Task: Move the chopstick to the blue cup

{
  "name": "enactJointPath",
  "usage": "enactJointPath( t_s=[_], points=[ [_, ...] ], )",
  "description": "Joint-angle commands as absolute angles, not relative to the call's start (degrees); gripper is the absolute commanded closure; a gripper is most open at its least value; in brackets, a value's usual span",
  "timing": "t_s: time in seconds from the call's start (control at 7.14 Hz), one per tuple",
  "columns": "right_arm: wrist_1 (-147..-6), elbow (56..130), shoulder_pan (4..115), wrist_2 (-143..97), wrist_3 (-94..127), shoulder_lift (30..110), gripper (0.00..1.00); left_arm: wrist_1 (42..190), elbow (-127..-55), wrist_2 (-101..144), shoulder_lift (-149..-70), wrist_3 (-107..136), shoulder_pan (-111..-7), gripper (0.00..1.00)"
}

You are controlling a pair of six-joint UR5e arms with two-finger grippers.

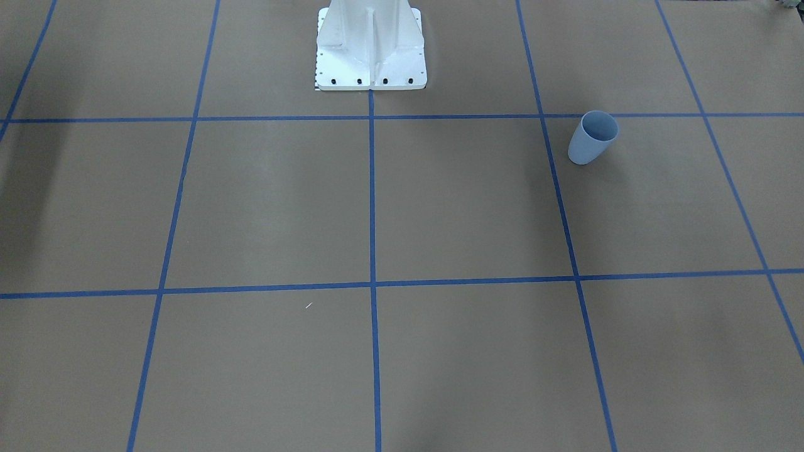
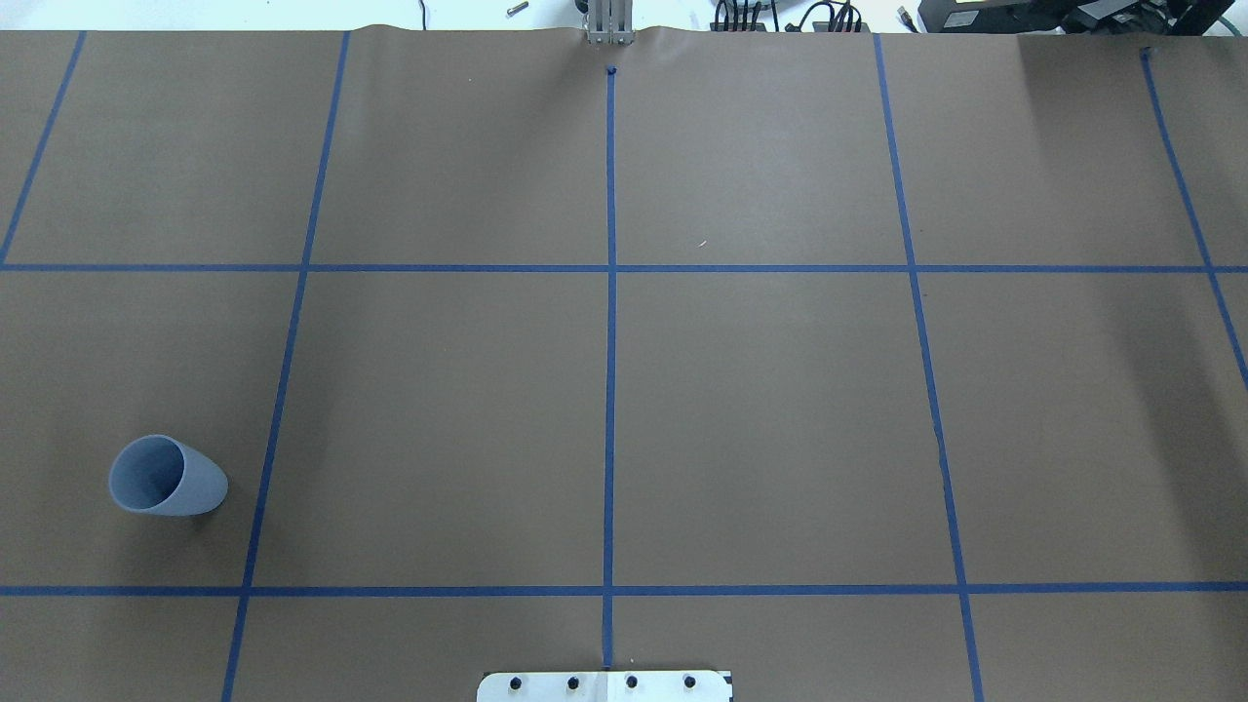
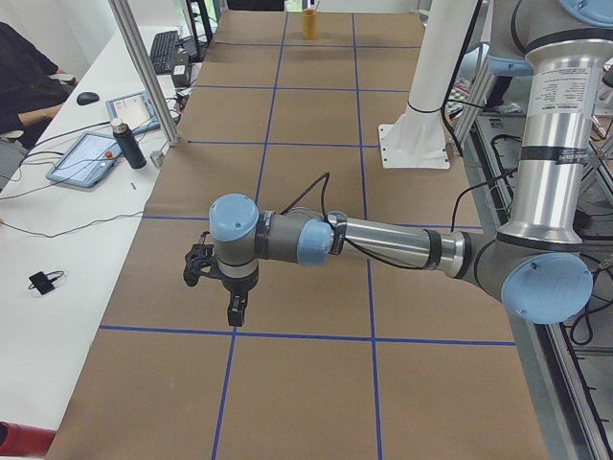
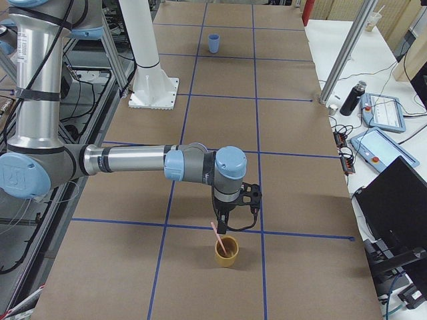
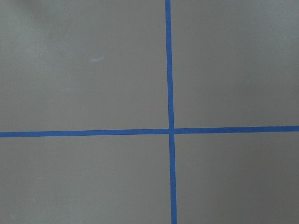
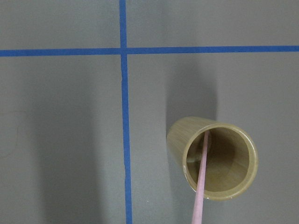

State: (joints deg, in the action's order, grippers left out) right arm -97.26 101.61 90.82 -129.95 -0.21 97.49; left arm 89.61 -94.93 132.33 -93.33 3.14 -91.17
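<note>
The pale pink chopstick (image 6: 202,183) stands leaning in a yellow bamboo cup (image 6: 232,183) in the right wrist view. In the exterior right view the chopstick (image 4: 216,233) sticks out of that cup (image 4: 226,251), and my right gripper (image 4: 223,219) hangs just above it. I cannot tell whether it is open or shut. The blue cup (image 2: 166,476) stands upright far away on my left side, and also shows in the front view (image 1: 593,137) and the exterior right view (image 4: 213,43). My left gripper (image 3: 235,311) hangs over bare table; I cannot tell its state.
The white robot pedestal (image 1: 370,50) stands at the table's middle edge. Blue tape lines (image 5: 170,93) grid the brown table. An operators' side table with tablets (image 4: 383,110) and a black bottle (image 4: 351,99) runs along the far side.
</note>
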Motion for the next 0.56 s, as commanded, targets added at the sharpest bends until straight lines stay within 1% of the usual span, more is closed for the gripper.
enactJointPath(
  t_s=[0.0,0.42],
  points=[
    [-97.2,101.2,91.1,-130.0,-0.3,97.3,0.00,89.6,-95.2,132.4,-93.3,3.3,-91.2,0.02],
    [-97.2,101.7,91.8,-130.3,-0.3,97.2,0.00,89.6,-95.0,132.4,-92.6,3.3,-91.1,0.02]
  ],
)
